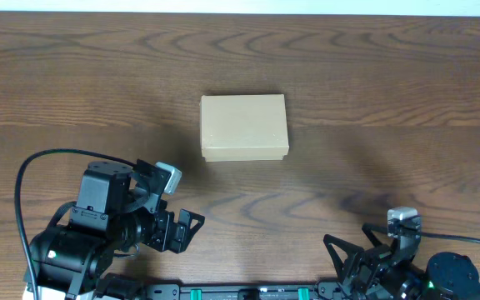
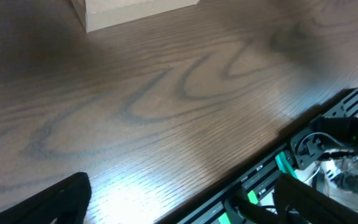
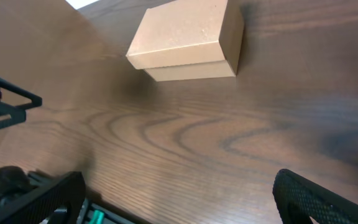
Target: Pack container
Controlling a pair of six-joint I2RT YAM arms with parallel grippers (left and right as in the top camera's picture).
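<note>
Overhead, the container lies closed, midway between the left and right edges of the tabletop and a little toward the far edge. The left gripper and right gripper sit at the near edge, well apart from it. The left wrist view shows its jaws spread wide and empty, with a box corner at the top. The right wrist view shows the same, with the lid and its front seam facing the camera. I'd pin the base with one gripper, then lift along that seam with the other
</note>
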